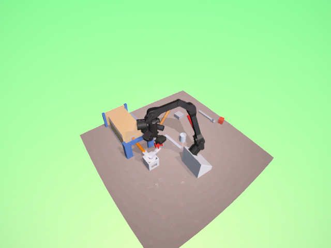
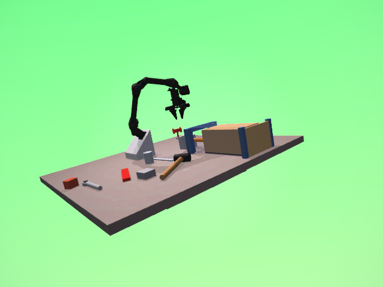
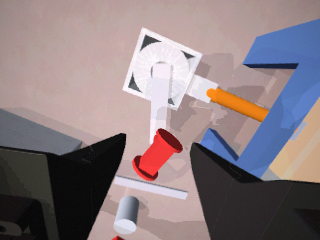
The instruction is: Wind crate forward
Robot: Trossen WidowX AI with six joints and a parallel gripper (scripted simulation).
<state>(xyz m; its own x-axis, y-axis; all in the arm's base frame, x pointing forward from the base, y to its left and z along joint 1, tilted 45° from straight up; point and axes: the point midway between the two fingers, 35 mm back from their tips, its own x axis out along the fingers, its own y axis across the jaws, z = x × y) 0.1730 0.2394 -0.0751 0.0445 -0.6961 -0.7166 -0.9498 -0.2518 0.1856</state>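
Note:
My gripper [image 1: 154, 138] [image 2: 179, 118] [image 3: 158, 143] is open and empty, pointing down well above the handle's red grip [image 1: 158, 145] [image 2: 177, 131] [image 3: 160, 152]. The grip shows between the fingers in the wrist view but lies below them. The handle's white arm [image 1: 156, 152] [image 3: 161, 100] runs from the top centre of the winch [image 1: 147, 163] [image 2: 183, 142] [image 3: 177, 60]; its key end is hidden. An orange strap [image 1: 139, 146] [image 2: 198, 140] [image 3: 240, 104] leads to the tan crate [image 1: 122, 122] [image 2: 221, 140]. The crate looks flat, its front a little behind the blue frame [image 1: 128, 150] [image 2: 189, 142] [image 3: 280, 115].
A grey cylinder [image 1: 182, 137] [image 2: 148, 157] [image 3: 127, 212] and a pale flat bar [image 1: 172, 141] [image 2: 163, 159] [image 3: 150, 187] lie near the arm's base. A hammer [image 2: 170, 168], grey block [image 1: 178, 115] [image 2: 146, 173], red bar [image 2: 125, 174], wrench [image 1: 206, 116] [image 2: 93, 185] and red block [image 1: 221, 120] [image 2: 70, 183] lie farther off.

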